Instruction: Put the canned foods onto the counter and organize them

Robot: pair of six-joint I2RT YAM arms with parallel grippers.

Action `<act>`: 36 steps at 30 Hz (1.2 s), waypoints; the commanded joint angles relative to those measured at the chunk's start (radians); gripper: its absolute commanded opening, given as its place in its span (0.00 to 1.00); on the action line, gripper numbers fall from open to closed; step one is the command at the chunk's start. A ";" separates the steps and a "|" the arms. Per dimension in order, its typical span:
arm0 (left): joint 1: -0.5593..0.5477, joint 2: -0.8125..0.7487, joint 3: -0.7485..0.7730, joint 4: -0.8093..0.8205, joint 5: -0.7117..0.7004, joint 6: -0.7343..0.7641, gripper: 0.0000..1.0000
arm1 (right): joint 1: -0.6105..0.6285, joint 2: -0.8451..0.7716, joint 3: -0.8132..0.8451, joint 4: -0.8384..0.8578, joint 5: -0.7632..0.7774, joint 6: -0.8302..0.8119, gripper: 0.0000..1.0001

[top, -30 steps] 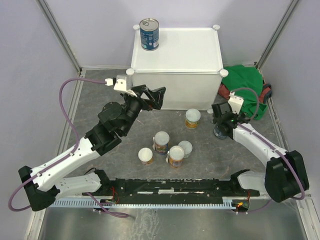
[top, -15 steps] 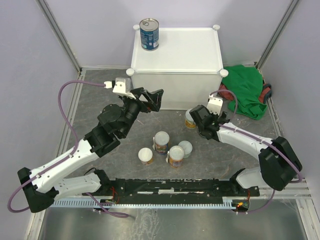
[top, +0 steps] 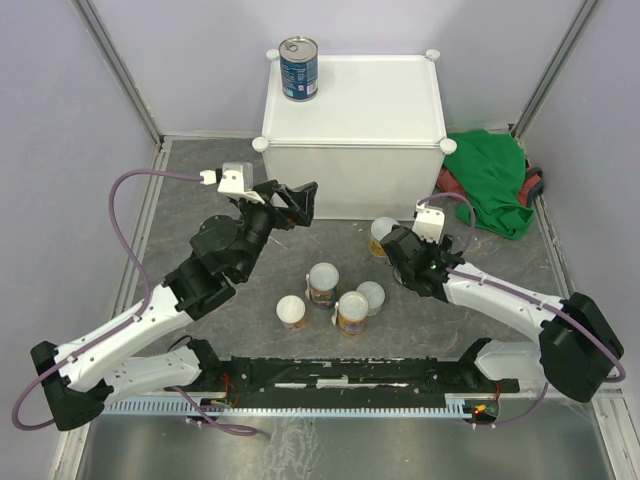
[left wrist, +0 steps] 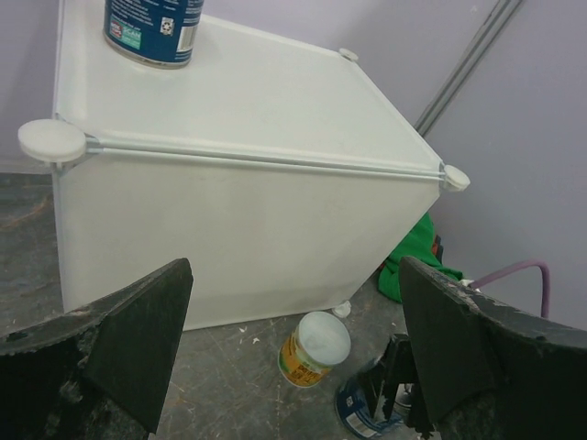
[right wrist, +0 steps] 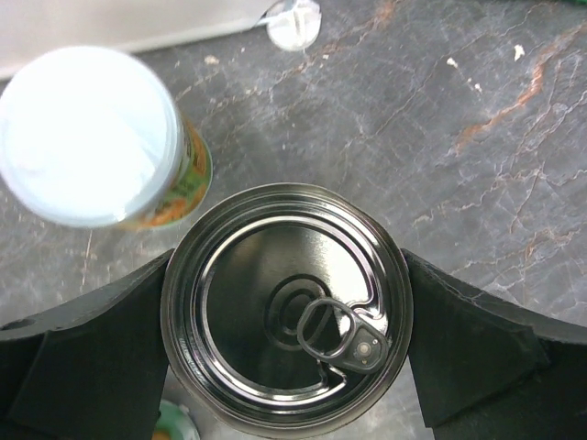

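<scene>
Sitting clamped in right hand (right wrist: 286,341): can (right wrist: 275,275)

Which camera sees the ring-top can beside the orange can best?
Right wrist. The can fills it from straight above, lid and ring sharp. Left wrist catches only part of its blue side at the bottom edge. In the top view the right arm hides it.

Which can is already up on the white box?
The dark blue can with the silver top, at the counter's far-left corner; the other cans are down on the floor.
</scene>
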 commanded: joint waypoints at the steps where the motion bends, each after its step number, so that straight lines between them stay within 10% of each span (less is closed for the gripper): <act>1: -0.004 -0.034 -0.015 0.039 -0.058 0.023 0.99 | 0.035 -0.071 -0.021 -0.111 -0.071 -0.018 0.10; 36: -0.003 -0.092 -0.092 0.046 -0.144 0.024 0.99 | 0.307 -0.224 0.504 -0.358 0.085 -0.187 0.01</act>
